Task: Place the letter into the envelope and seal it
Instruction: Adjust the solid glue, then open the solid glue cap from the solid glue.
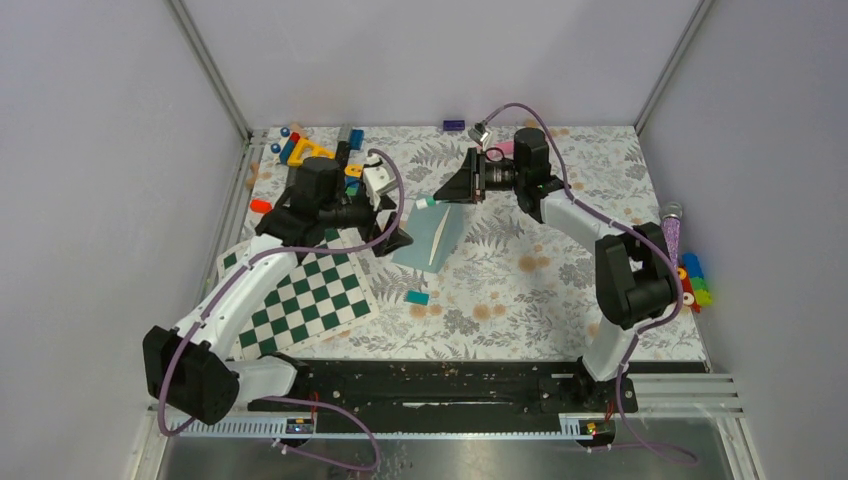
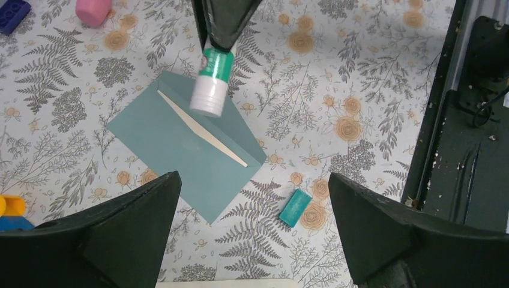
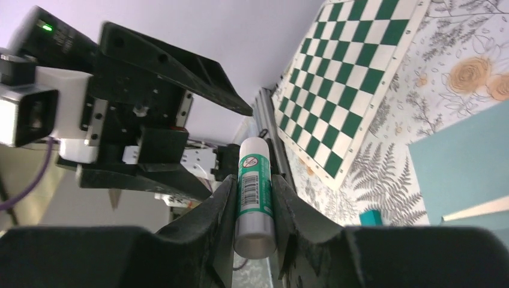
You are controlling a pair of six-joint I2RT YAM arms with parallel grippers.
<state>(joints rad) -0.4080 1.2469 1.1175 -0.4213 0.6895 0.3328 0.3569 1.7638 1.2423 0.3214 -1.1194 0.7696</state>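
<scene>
Most of the letter (image 2: 203,128) is hidden inside the envelope (image 2: 171,153); only a thin cream strip shows at the flap. Top of the glue stick (image 2: 210,90) is buried betw. the right end effector (image 2: 223,47) fingers. Left wrist view's bottom edge cuts off the left end effector (image 2: 252,183) finger bases. Right wrist view crops envelope & checkerboard (image 3: 360,78). The toys (image 1: 300,150) at the desk (image 1: 540,300) far-left corner: blue balls and a yellow piece among them.

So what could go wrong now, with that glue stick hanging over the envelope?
1. The right gripper pinches the glue stick by one end, so it might swivel or slip when pressed down.
2. The envelope lies loose on the table; the left gripper is open above it, holding nothing, so rubbing glue could drag it.
3. Both grippers are close together and might bump.
</scene>
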